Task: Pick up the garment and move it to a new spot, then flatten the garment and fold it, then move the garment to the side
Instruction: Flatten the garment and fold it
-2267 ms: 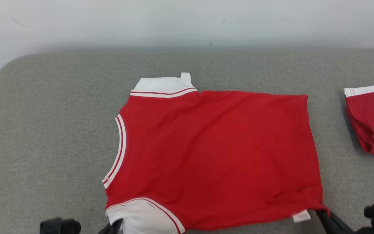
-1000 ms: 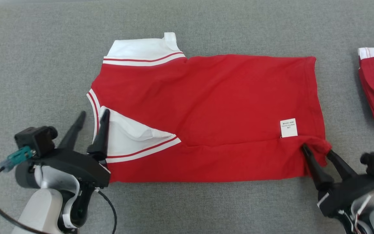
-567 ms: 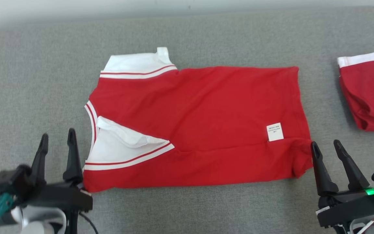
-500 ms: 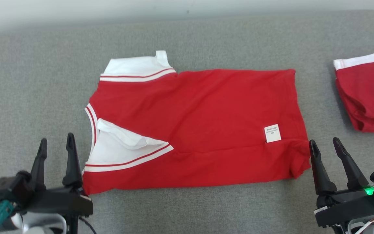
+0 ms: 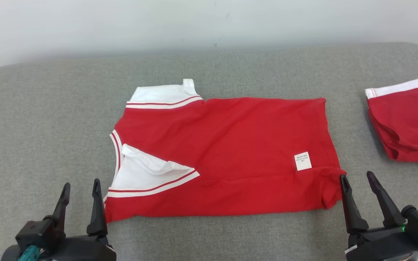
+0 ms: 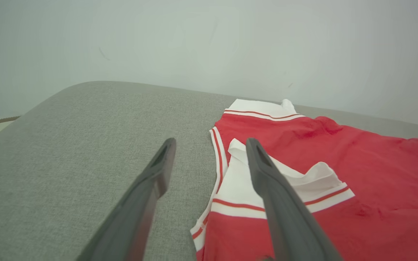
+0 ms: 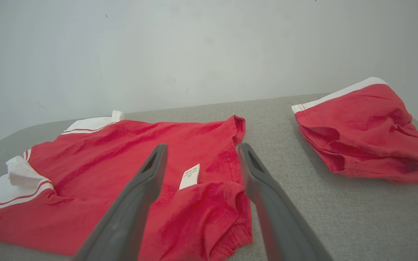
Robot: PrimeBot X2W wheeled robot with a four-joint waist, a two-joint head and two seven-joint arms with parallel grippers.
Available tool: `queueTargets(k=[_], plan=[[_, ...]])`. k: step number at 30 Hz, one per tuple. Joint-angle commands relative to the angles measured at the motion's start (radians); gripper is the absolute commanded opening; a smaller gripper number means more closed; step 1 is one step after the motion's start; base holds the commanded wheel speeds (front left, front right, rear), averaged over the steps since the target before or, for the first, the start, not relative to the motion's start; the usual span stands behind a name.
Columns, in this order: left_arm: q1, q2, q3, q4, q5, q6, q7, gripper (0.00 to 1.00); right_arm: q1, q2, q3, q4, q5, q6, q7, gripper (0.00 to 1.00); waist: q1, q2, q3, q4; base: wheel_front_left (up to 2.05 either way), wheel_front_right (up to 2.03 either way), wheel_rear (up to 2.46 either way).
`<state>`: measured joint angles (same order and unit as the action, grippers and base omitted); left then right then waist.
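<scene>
The red garment [image 5: 230, 145] with white striped sleeves lies flat on the grey padded surface [image 5: 49, 127], its near long edge folded up over the body, a white label [image 5: 302, 161] showing. My left gripper [image 5: 81, 184] stands open just off the near left corner, holding nothing. In the left wrist view the left gripper [image 6: 210, 143] has one finger over the folded white sleeve [image 6: 238, 181] of the garment [image 6: 339, 156]. My right gripper [image 5: 357, 176] is open beside the near right corner. In the right wrist view the right gripper [image 7: 202, 146] frames the rumpled hem of the garment [image 7: 122, 145].
A second red garment [image 5: 408, 123] with a white band lies crumpled at the right, seen again in the right wrist view [image 7: 361, 123]. A pale wall [image 5: 209, 21] backs the surface, whose far corners are rounded. Bare grey surface lies left of the garment.
The garment's near edge has been folded up over its body. Both grippers have since let go and drawn back toward me, clear of the cloth. The head camera has tilted up.
</scene>
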<state>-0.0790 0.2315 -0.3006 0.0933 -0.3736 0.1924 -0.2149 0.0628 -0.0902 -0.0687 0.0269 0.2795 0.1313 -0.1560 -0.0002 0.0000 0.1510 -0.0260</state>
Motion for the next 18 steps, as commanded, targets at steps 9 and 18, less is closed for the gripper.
queueTargets(k=[9, 18], plan=[[-0.017, -0.035, 0.058, 0.041, -0.06, -0.055, -0.044, 1.0, 0.017, 0.017, -0.012, 0.003, -0.015, -0.001, 0.001, 1.0, 0.0002, 0.0, -0.038, 0.019, 0.0, 0.0, 0.0], [-0.038, -0.039, 0.036, 0.088, 0.003, -0.089, -0.052, 1.0, 0.012, 0.019, -0.02, 0.008, -0.022, -0.001, 0.004, 1.0, 0.0002, 0.0, -0.033, 0.026, 0.0, 0.0, 0.0]])
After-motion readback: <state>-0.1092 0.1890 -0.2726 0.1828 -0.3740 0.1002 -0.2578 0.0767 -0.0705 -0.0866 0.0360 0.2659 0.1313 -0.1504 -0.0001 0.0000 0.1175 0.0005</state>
